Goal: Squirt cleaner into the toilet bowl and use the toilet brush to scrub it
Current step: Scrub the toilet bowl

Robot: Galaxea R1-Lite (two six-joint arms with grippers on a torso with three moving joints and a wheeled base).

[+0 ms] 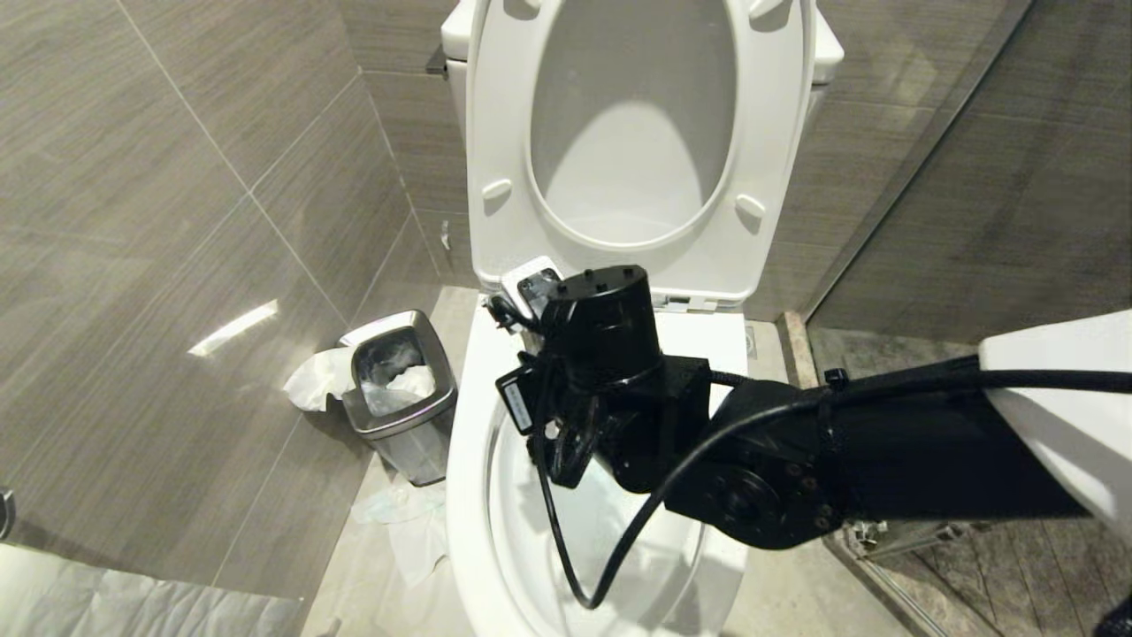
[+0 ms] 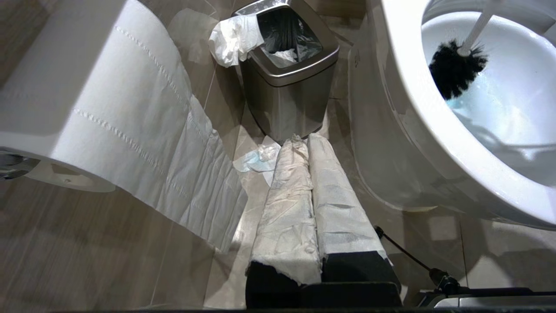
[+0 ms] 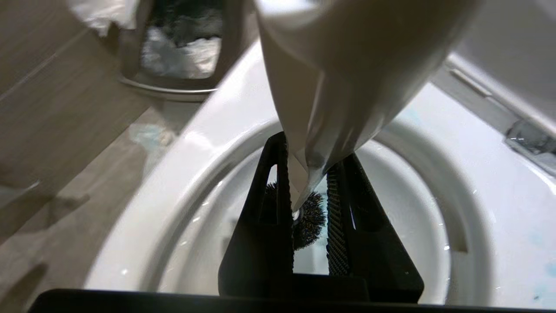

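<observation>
Toilet bowl (image 1: 469,495): largest item; glossy white porcelain oval, hard and slick, seat and lid raised against the cistern; you will find no purchase on it and need none; shallow water lies at the bottom.

Steel waste bin (image 1: 398,398): square, brushed metal, dark liner with crumpled paper; stands on the floor just beside the bowl, on the robot's left; not your concern.

Toilet paper roll (image 2: 87,100): soft, perforated sheet hanging near the left gripper (image 2: 310,217); that tool is parked low beside the bowl, its paper-wrapped fingers pressed together on nothing.

Right gripper (image 3: 310,204): black ribbed fingers clamped on the brush handle, poised over the bowl's opening.

Toilet brush (image 2: 456,67): thin white plastic handle, stiff but likely to flex under sideways load; light; smooth, so it may twist in your grip; hold it well up the shaft, as now; dark bristle head springy, down inside the bowl against the wall above the water.

Cleaner (image 2: 469,106): pale turquoise tint in the water by the bristles; thin, slippery film.
</observation>
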